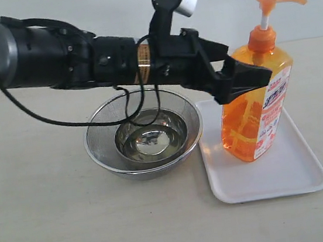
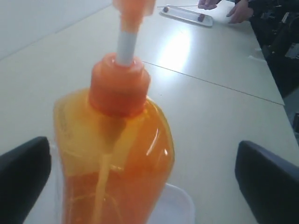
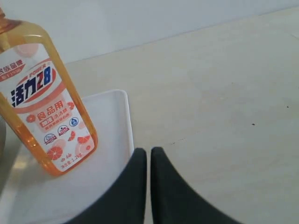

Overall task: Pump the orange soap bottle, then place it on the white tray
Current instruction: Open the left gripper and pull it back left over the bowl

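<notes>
The orange soap bottle [image 1: 251, 127] stands upright on the white tray [image 1: 285, 170], its pump head [image 1: 273, 0] raised on the white stem. My left gripper [image 1: 255, 77] reaches in from the left at the bottle's shoulder. It is open, one finger in front of the bottle and the other at its left side. In the left wrist view the bottle [image 2: 117, 154] sits between the wide-apart fingers [image 2: 25, 172], with a clear gap on one side. My right gripper [image 3: 148, 154] is shut and empty, held back from the tray, pointing towards its edge [image 3: 126, 126].
A round steel mesh bowl [image 1: 143, 136] sits just left of the tray, under my left arm, with a black cable [image 1: 142, 108] hanging over it. Far off on the table lies another tray [image 2: 187, 14] with a person's hands beside it.
</notes>
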Controlling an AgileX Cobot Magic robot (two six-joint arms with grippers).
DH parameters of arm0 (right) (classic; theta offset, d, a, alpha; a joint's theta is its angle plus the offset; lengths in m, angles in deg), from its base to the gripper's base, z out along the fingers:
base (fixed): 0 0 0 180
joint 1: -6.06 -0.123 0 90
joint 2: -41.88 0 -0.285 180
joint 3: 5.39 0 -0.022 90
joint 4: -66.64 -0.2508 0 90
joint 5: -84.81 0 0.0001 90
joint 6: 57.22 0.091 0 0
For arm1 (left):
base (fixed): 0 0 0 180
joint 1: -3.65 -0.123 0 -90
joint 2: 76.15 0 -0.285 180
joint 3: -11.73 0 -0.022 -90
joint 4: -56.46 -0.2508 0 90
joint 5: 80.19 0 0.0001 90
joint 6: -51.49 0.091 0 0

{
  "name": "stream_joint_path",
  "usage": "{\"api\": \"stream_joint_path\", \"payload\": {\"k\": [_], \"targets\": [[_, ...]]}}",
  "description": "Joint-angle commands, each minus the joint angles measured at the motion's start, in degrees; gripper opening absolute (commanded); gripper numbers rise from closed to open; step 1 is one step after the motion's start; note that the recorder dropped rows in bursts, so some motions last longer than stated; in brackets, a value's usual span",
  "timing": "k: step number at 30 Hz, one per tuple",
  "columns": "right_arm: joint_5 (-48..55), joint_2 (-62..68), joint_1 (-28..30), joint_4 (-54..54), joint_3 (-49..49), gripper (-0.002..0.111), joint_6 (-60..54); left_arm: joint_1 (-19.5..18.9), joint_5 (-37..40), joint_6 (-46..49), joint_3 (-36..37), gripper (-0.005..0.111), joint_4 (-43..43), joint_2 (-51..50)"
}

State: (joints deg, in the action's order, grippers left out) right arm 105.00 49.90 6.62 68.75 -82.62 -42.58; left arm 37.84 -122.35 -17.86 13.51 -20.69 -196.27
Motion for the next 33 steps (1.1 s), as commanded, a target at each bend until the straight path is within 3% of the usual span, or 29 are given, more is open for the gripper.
{"api": "stream_joint_path", "payload": {"k": [1, 5, 10, 15, 24, 31, 33], "targets": [[-0.7, -0.2, -0.1, 0.0, 0.0, 0.000, -0.2, -4.0, -8.5, 4.2, 6.4, 0.104, 0.0, 3.9], [-0.7, -0.2, -0.1, 0.0, 0.0, 0.000, -0.2, -7.4, -11.5, 3.6, 9.8, 0.104, 1.0, 6.5], [-0.7, -0.2, -0.1, 0.0, 0.0, 0.000, -0.2, -10.2, -27.8, 3.9, 15.2, 0.104, 0.9, 8.9], [-0.7, -0.2, -0.1, 0.0, 0.0, 0.000, -0.2, -10.9, -27.8, 6.9, 21.2, 0.104, -2.5, 15.4], [-0.7, -0.2, -0.1, 0.0, 0.0, 0.000, -0.2, -11.7, -27.8, 4.1, 30.3, 0.104, -3.1, 25.3], [-0.7, -0.2, -0.1, 0.0, 0.0, 0.000, -0.2, -11.7, -27.8, 1.7, 32.4, 0.104, -6.4, 27.3], [-0.7, -0.2, -0.1, 0.0, 0.0, 0.000, -0.2, -11.8, -27.8, 6.3, 32.4, 0.104, -5.6, 27.3]]}}
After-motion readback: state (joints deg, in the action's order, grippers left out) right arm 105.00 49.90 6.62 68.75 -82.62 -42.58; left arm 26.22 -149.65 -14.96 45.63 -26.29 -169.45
